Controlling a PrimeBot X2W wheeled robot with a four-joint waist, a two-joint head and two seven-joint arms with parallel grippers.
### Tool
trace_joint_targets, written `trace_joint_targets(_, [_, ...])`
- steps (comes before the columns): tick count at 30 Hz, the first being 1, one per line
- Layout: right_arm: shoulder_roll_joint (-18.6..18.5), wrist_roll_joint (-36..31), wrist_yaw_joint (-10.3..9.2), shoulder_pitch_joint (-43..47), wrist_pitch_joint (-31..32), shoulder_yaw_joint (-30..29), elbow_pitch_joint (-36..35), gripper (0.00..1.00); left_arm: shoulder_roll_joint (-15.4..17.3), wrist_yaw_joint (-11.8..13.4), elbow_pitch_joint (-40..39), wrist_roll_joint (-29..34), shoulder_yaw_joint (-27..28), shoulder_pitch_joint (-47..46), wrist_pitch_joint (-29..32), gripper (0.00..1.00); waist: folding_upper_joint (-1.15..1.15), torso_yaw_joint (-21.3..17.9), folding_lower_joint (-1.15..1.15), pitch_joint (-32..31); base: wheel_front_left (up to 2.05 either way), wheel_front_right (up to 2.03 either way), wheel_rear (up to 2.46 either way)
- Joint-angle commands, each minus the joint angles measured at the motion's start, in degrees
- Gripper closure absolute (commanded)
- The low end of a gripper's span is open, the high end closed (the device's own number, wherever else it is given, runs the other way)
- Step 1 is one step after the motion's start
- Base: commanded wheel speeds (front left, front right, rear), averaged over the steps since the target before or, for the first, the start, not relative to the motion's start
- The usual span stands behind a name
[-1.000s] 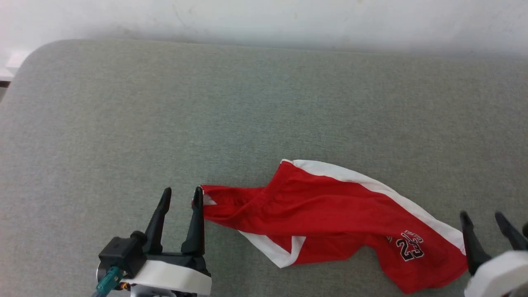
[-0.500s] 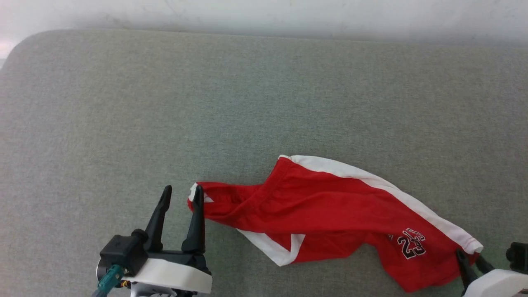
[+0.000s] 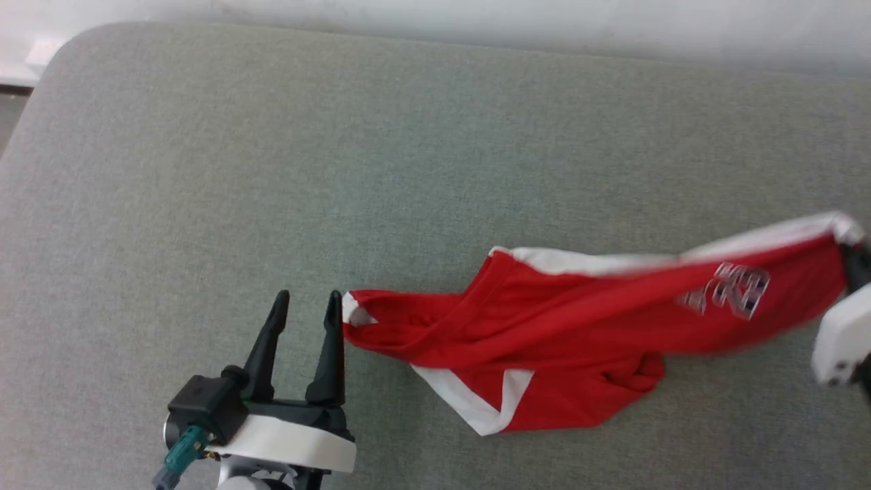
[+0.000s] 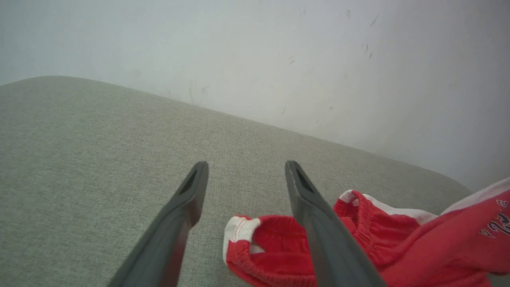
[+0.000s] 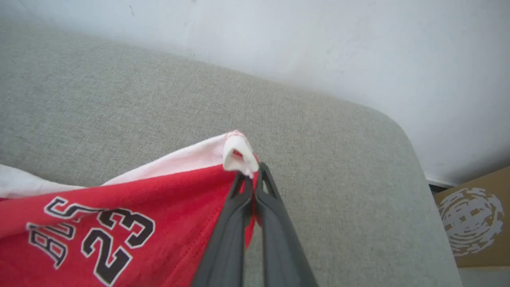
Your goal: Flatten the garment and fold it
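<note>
Bright, even light, barely a shadow under the red shorts point(image 3: 544, 340). In the head view their raised end and print point(image 3: 731, 289) smear with motion blur, and the white wall point(image 3: 544, 20) glares pale.

Tally by kind
One red garment point(image 3: 544, 340), one grey cushion point(image 3: 340, 170), two grippers (left gripper point(image 3: 308, 297) and right gripper point(image 5: 252, 173)) with two dark fingers point(image 4: 175, 227) each, one cardboard box point(image 5: 474, 223).

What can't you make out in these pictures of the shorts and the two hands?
- Head view: the print on the garment is blurred; the right hand is partly cut off by the right edge.
- Left wrist view: a finger of the left hand hides part of the waistband.
- Right wrist view: the left edge cuts off the garment's other end.
</note>
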Motion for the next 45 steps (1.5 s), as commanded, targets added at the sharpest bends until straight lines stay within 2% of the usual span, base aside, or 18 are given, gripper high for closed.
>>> trace_joint_targets(1, [-1.3, -0.7, -0.05, -2.3, 0.0, -0.2, 0.6, 1.0, -0.1, -0.2, -0.1, -0.2, -0.4, -1.1, -0.3, 0.0, 0.0, 0.9, 0.0, 0.9, 0.0, 0.0, 0.0])
trace_joint_targets(6, [-4.9, -3.2, -0.05, -8.2, -3.5, -0.3, 5.6, 1.0, -0.1, 0.0, 0.4, -0.7, -0.9, -1.8, -0.3, 0.0, 0.0, 1.8, 0.0, 1.8, 0.0, 0.0, 0.0])
trace_joint_targets(7, [-4.7, -3.3, -0.05, -8.6, -4.1, -0.5, 7.4, 0.94, -0.1, 0.0, 0.5, -0.7, -1.0, -1.9, -0.3, 0.0, 0.0, 1.9, 0.0, 1.9, 0.0, 0.0, 0.0])
trace_joint_targets(8, [-4.3, -3.5, -0.05, -8.7, -4.1, -0.4, 9.3, 0.64, -0.1, 0.1, 0.6, -0.7, -1.1, -2.0, -0.3, 0.0, 0.0, 1.9, 0.0, 1.9, 0.0, 0.0, 0.0])
trace_joint_targets(9, [-3.7, -3.5, -0.05, -8.7, -3.5, -0.6, 11.3, 0.13, -0.1, 0.1, 0.7, -0.8, -1.3, -2.1, -0.3, 0.0, 0.0, 2.0, 0.0, 1.9, 0.0, 0.0, 0.0])
trace_joint_targets(10, [-3.2, -3.4, -0.05, -8.6, -2.8, -0.8, 13.2, 0.0, -0.1, 0.1, 0.9, -0.8, -1.5, -2.3, -0.3, 0.0, 0.0, 2.0, 0.0, 1.8, 0.0, 0.0, 0.0])
trace_joint_targets(13, [-1.5, -2.3, -0.05, -8.7, -3.2, -0.5, 14.8, 0.0, -0.1, 0.0, 1.3, -0.6, -1.8, -2.5, -0.3, 0.0, 0.0, 1.7, 0.0, 1.2, 0.0, 0.0, 0.0])
trace_joint_targets(16, [0.9, -1.3, -0.05, -8.3, -5.6, -2.0, 12.5, 0.0, -0.1, -0.1, 1.2, -0.1, -1.8, -2.4, -0.3, 0.0, 0.0, 1.0, 0.0, -0.1, 0.0, 0.0, 0.0])
trace_joint_targets(23, [7.4, -0.2, -0.05, -1.2, -11.4, -9.1, -2.3, 0.0, 0.9, -0.4, -0.2, 1.1, -2.1, -0.4, -0.2, 0.0, 0.0, -1.2, 0.0, -3.8, 0.0, 0.0, 0.0])
trace_joint_targets(26, [8.2, 1.2, -0.05, 4.3, -14.4, -11.2, -7.5, 0.0, 1.7, -0.3, -0.9, 1.5, -2.4, 1.1, 0.2, 0.0, 0.0, -2.3, 0.0, -5.3, 0.0, 0.0, 0.0])
trace_joint_targets(30, [8.3, 8.9, -0.05, 11.4, -15.9, -12.7, -7.2, 0.0, 2.5, 0.1, -2.7, 1.6, -2.7, 4.0, 1.4, 0.0, 0.0, -4.1, 0.0, -6.4, 0.0, 0.0, 0.0])
trace_joint_targets(33, [8.3, 11.2, -0.05, 14.1, -17.2, -12.5, -6.7, 0.0, 2.7, 0.0, -4.8, 2.0, -4.1, 4.8, 3.2, 0.0, 0.0, -5.0, 0.0, -6.5, 0.0, 0.0, 0.0])
trace_joint_targets(36, [8.3, 11.4, -0.05, 14.3, -17.8, -12.4, -7.0, 0.0, 2.7, -1.3, -7.1, 2.0, -7.7, 3.9, 7.1, 0.0, 0.0, -5.3, 0.0, -6.1, 0.0, 0.0, 0.0])
trace_joint_targets(38, [8.3, 11.3, -0.05, 13.6, -17.9, -12.5, -7.5, 0.0, 2.6, -2.6, -7.7, 0.1, -11.6, 3.5, 13.2, 0.0, 0.0, -5.3, 0.0, -5.6, 0.0, 0.0, 0.0])
trace_joint_targets(41, [8.3, 11.3, -0.05, 12.6, -17.8, -12.4, -7.8, 0.0, 4.0, -3.6, -8.0, -0.9, -17.2, 1.8, 22.3, 0.0, 0.0, -5.2, 0.0, -4.9, 0.0, 0.0, 0.0])
trace_joint_targets(45, [8.3, 12.1, -0.05, 11.9, -17.8, -11.7, -7.5, 0.0, 6.4, -4.0, -6.1, 0.6, -21.7, -0.9, 29.5, 0.0, 0.0, -5.0, 0.0, -3.9, 0.0, 0.0, 0.0])
